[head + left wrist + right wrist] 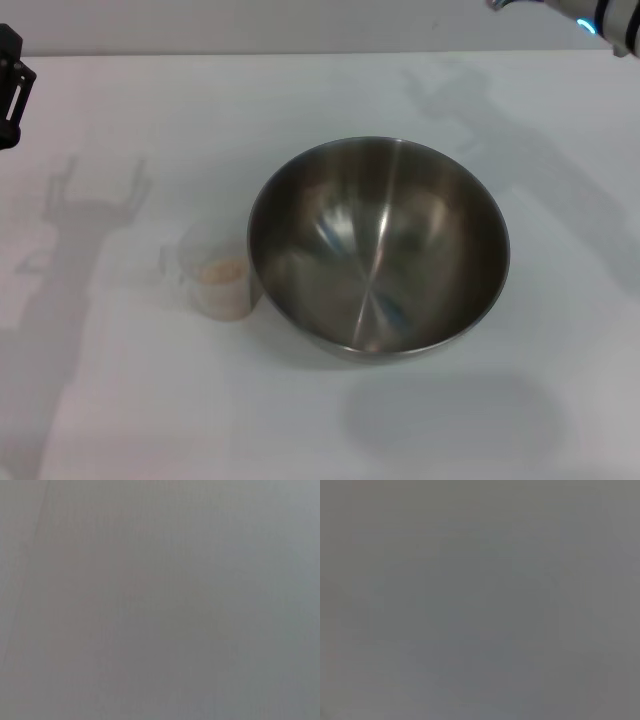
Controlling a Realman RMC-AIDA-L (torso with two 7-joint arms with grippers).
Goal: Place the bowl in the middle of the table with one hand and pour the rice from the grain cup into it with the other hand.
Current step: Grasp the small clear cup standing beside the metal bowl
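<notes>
Left pincer (10, 85) sits at the frame's upper left edge, open and empty, nearer the grain cup (220, 275) than the right arm at upper right. Cup, holding rice (222, 271), touches the bowl (378, 248) mid-frame on the tabletop (120, 400); nothing blocks the approach.

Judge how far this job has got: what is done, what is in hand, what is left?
Done, apparently: the bowl sits near the middle of the table. In hand: nothing; the left pincer and right arm are at the far corners, holding nothing. Left: the rice is in the cup beside the bowl; the bowl is empty.
</notes>
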